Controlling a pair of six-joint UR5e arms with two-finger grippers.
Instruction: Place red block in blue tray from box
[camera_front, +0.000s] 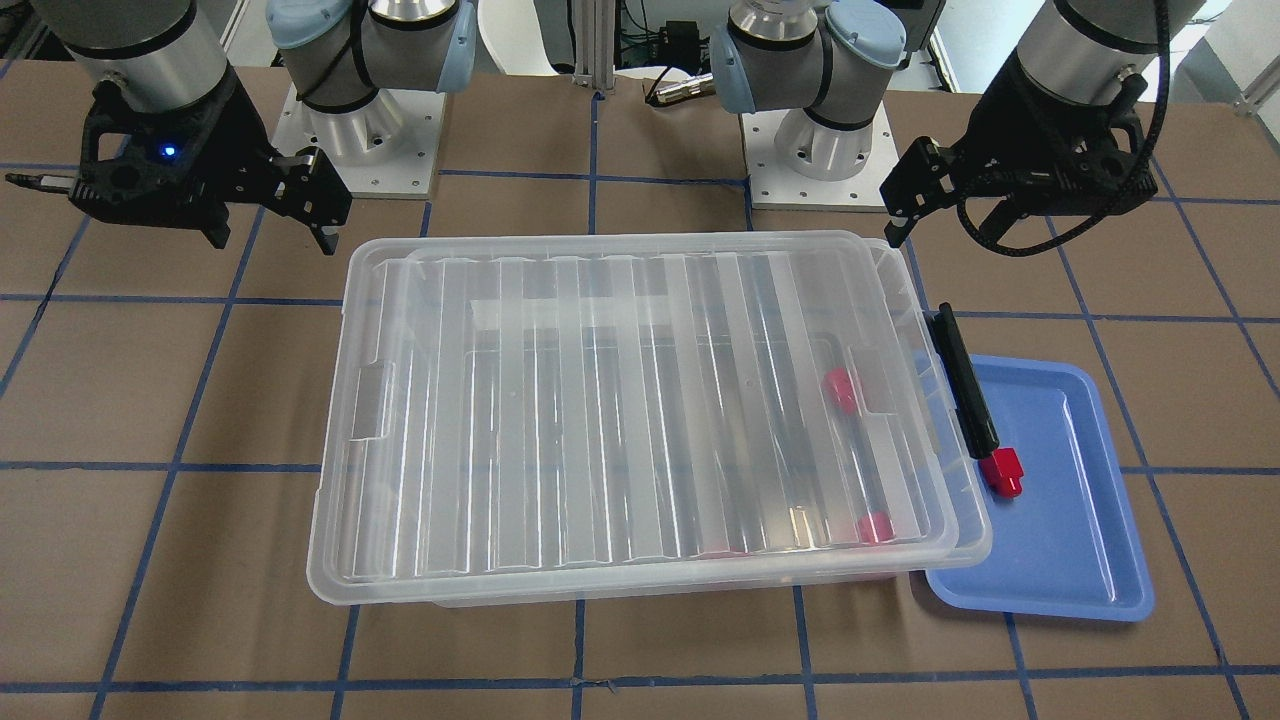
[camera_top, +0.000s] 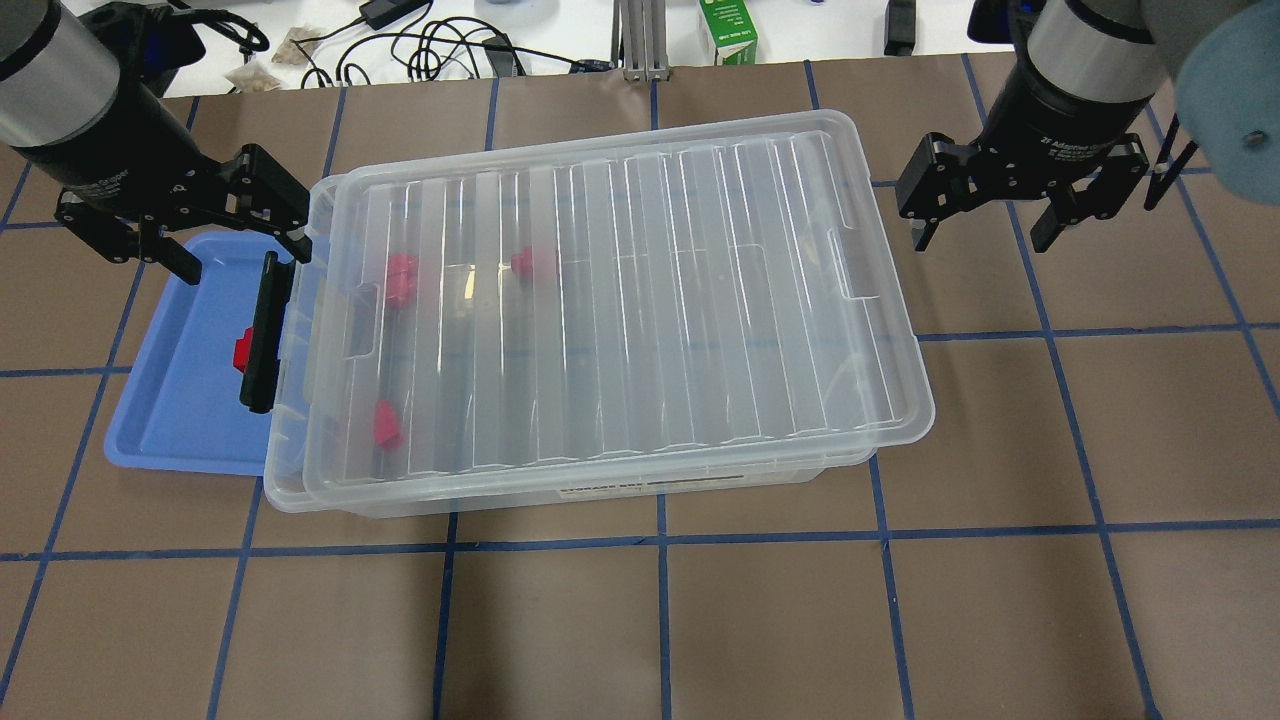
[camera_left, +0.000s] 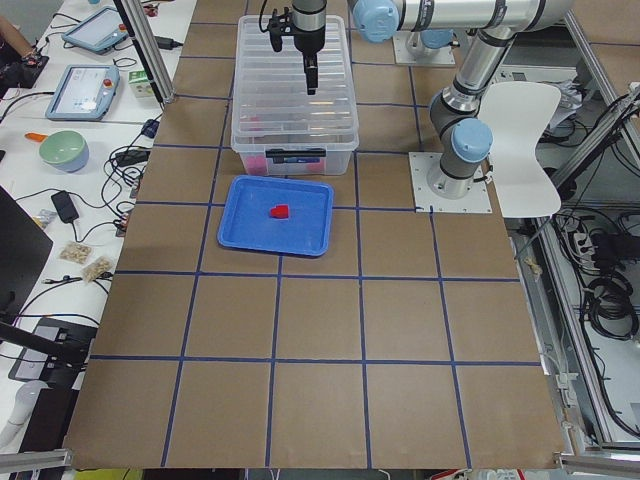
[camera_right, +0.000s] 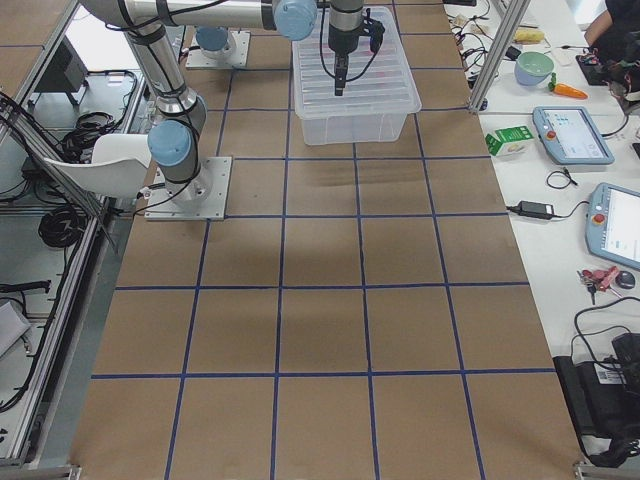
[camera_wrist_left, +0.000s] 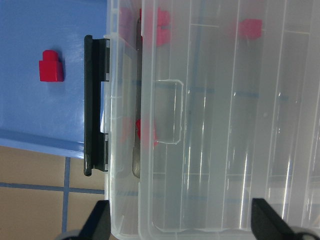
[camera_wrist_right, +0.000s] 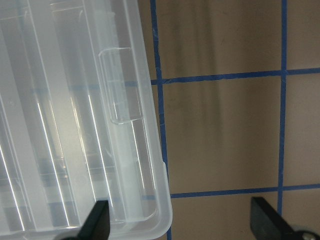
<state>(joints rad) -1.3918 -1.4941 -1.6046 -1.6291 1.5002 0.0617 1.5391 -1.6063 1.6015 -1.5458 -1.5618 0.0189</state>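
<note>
The clear box (camera_top: 600, 492) sits mid-table with its ribbed lid (camera_top: 620, 300) lying on it, slightly askew. Three red blocks show through the lid (camera_top: 400, 278) (camera_top: 530, 262) (camera_top: 385, 425). The blue tray (camera_top: 180, 400) lies against the box's latch end. One red block (camera_front: 1003, 471) lies in the tray beside the black latch (camera_front: 965, 380); it also shows in the left wrist view (camera_wrist_left: 51, 65). My left gripper (camera_top: 180, 215) is open and empty above the tray's far end. My right gripper (camera_top: 1020, 200) is open and empty over the table beyond the box's other end.
The lid corner (camera_wrist_right: 75, 125) reaches into the right wrist view, with brown table and blue tape lines beside it. Cables, a green carton (camera_top: 728, 28) and other items lie past the table's far edge. Both robot bases (camera_front: 360, 130) stand behind the box.
</note>
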